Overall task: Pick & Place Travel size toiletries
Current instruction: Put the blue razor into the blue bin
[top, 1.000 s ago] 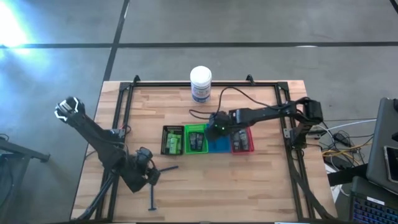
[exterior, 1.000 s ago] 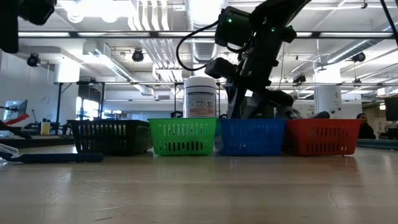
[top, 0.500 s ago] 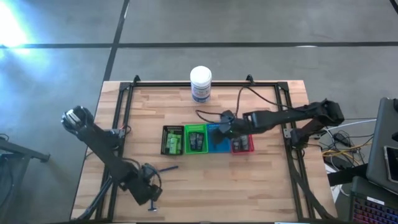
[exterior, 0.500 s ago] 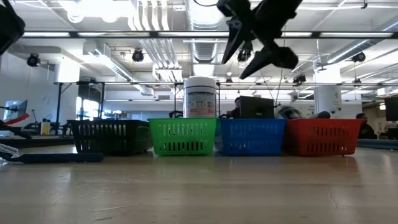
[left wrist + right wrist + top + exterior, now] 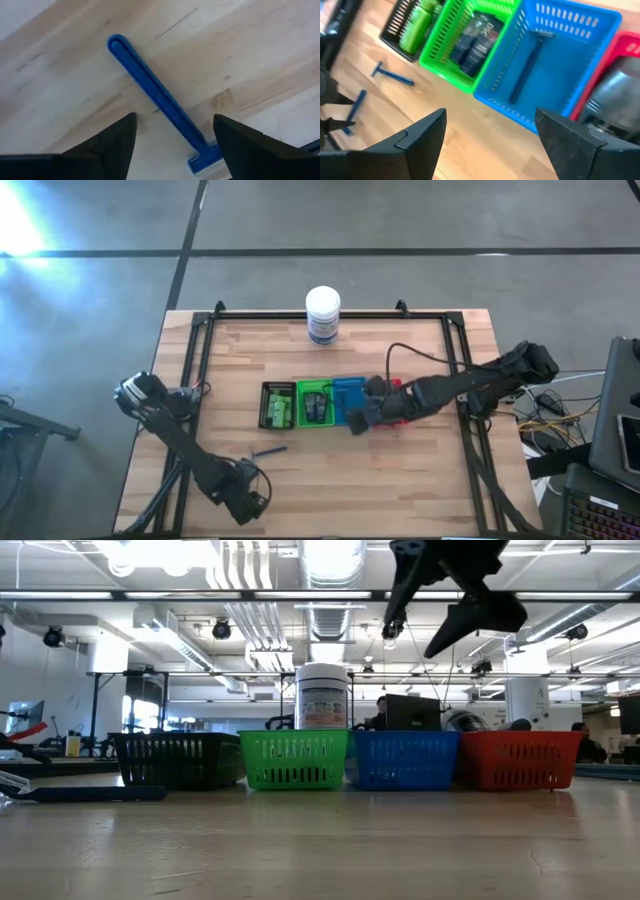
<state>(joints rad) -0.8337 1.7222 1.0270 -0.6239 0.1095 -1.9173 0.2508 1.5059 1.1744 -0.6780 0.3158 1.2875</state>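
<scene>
My left gripper (image 5: 174, 120) is open and hovers near the table's near edge (image 5: 247, 505). Its fingers stand on either side of a thin blue stick (image 5: 152, 92) that lies flat on the wood, and they touch nothing. A second blue stick (image 5: 268, 450) lies on the table nearby. My right gripper (image 5: 490, 114) is open and empty, high above the near side of the blue tray (image 5: 356, 420). The blue tray (image 5: 580, 45) holds one blue stick (image 5: 527, 60). The black tray holds green packets (image 5: 417, 22), the green tray dark packs (image 5: 472, 42), the red tray grey tubes (image 5: 612, 97).
The four trays stand side by side mid-table: black (image 5: 175, 760), green (image 5: 295, 760), blue (image 5: 405, 760) and red (image 5: 518, 760). A white jar with a blue label (image 5: 323, 315) stands behind them at the far edge. Bare wood lies in front of the trays.
My right gripper has risen out of the blue tray and drawn back toward the near edge, opening wider. My left gripper has moved toward the near edge and now stands over the blue stick there.
</scene>
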